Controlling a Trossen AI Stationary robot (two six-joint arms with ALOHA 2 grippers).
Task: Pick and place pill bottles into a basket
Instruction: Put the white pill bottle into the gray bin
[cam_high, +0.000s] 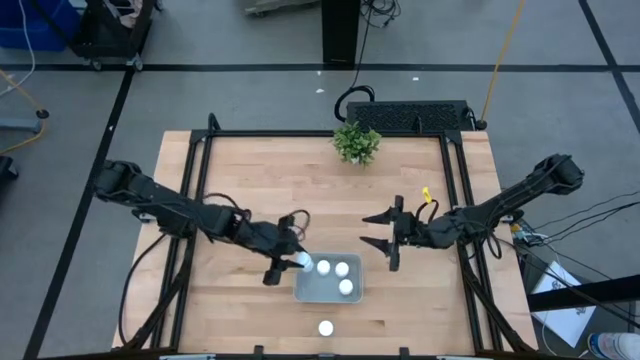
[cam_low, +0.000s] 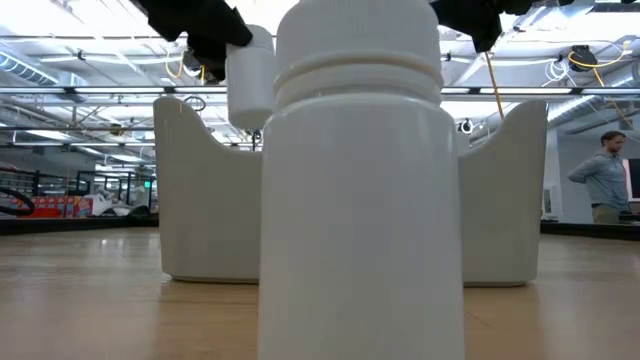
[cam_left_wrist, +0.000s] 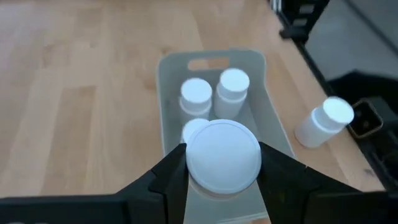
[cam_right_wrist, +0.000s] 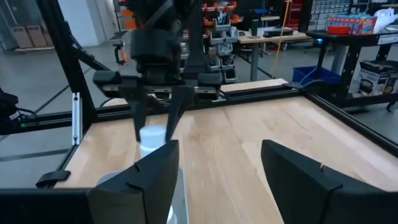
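Currently left gripper (cam_high: 290, 262) is clamped on a bottle (cam_high: 302, 261), fingers (cam_left_wrist: 163, 180) pinching its cap from both sides, held over the left edge of the basket (cam_high: 306, 293). Three bottles sit inside the basket: one (cam_high: 323, 267) just beside the held one, another (cam_high: 342, 268) next to it, a third (cam_high: 346, 287) nearer the front wall. Fifth bottle (cam_high: 325, 328) stands on the table (cam_high: 250, 190) in front of the basket. Right gripper (cam_high: 385, 231) hovers right of the basket, jaws spread wide, empty.

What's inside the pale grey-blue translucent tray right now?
Three small white pill bottles stand inside the tray. The left gripper holds a fourth bottle above its edge, partly covering one.
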